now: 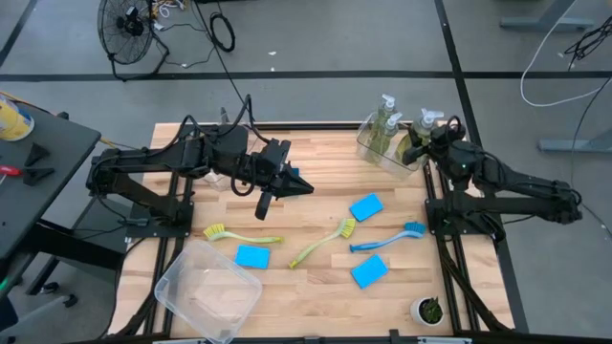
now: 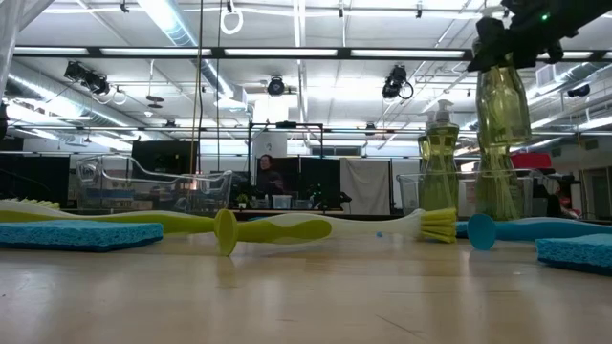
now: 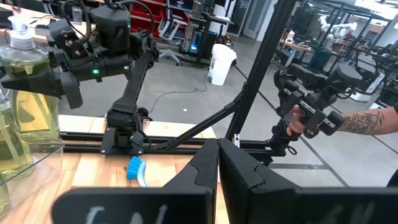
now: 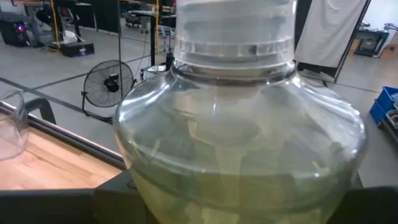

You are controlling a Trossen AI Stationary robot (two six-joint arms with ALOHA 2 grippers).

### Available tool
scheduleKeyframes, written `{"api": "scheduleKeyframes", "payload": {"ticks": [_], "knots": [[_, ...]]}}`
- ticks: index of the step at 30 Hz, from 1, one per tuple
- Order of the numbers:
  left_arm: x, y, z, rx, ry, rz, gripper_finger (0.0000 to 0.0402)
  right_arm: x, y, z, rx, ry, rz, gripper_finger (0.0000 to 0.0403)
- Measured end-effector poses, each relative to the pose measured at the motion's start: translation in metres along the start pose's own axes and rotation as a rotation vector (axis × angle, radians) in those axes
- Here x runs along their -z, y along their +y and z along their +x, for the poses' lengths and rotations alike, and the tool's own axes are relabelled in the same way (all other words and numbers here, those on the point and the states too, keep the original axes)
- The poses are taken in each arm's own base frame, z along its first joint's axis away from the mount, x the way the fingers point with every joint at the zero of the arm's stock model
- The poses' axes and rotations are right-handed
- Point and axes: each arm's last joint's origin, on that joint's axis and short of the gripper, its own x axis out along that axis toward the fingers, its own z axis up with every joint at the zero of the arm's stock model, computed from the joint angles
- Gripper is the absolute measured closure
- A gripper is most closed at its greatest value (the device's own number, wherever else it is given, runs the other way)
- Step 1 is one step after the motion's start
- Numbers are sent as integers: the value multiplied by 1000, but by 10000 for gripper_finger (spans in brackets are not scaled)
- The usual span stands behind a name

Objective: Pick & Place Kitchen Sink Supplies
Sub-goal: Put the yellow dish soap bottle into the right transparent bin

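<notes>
Right gripper (image 1: 427, 139) jaws part-open, clamped on a soap bottle (image 2: 503, 105) lifted above the clear bin (image 1: 381, 151) at the tabletop's (image 1: 316, 191) far right corner. Left gripper (image 1: 298, 184) jaws closed, empty, hovering mid-tabletop, arm stretched inward.

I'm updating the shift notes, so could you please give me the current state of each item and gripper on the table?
Right gripper: clamped on a soap bottle, lifted over the far bin.
Left gripper: shut, empty, above the table.
Other soap bottles: upright in the far bin.
Four sponges: flat on the table.
Three brushes: lying on the table.
Near bin: empty.
</notes>
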Motion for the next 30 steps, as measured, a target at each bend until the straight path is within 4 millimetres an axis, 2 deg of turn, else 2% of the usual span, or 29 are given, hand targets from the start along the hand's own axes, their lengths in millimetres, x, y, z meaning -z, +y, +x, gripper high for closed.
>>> {"api": "scheduleKeyframes", "payload": {"ticks": [10, 16, 22, 30], "knots": [[0, 0, 0, 0, 0, 0, 383, 2, -8, 11, 35, -3, -21, 194], [0, 0, 0, 0, 0, -3, 383, 25, -3, 26, 63, -95, 27, 194], [0, 0, 0, 0, 0, -10, 383, 41, -2, 33, 90, -197, 77, 194], [0, 0, 0, -1, 0, -9, 383, 59, 3, 43, 58, -137, 37, 194]]}}
